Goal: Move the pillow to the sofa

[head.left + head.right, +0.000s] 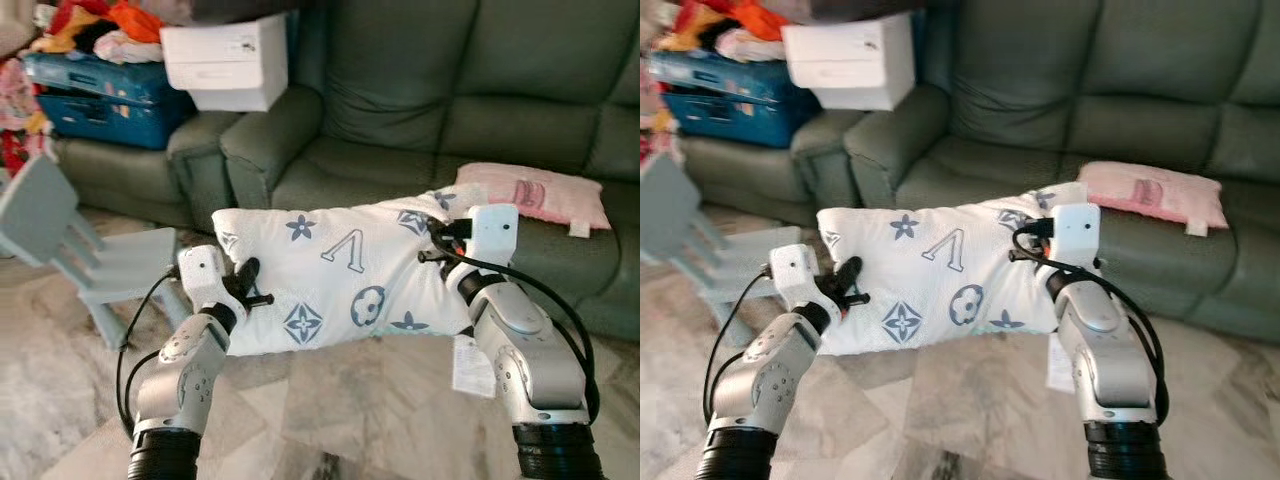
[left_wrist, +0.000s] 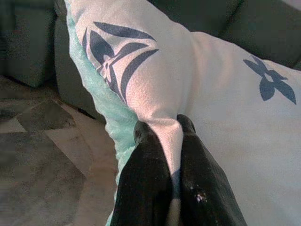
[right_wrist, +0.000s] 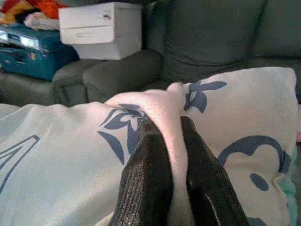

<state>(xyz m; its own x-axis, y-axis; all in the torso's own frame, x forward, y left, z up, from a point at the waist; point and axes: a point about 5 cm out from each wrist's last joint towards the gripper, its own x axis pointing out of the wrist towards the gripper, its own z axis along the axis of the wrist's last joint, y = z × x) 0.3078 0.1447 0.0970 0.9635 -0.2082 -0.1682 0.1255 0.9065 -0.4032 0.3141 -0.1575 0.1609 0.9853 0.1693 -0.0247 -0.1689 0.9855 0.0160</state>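
Mid-carry, the left gripper (image 2: 171,136) and right gripper (image 3: 169,125) pinch the pillow (image 1: 340,275), which likely needs advancing to the sofa (image 1: 400,150) at twelve o'clock.

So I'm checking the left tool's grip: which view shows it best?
The left wrist view: both fingers pinch a fold of the pillow up close. The eye views show the left tool small at the pillow's edge; the right wrist view shows the right tool.
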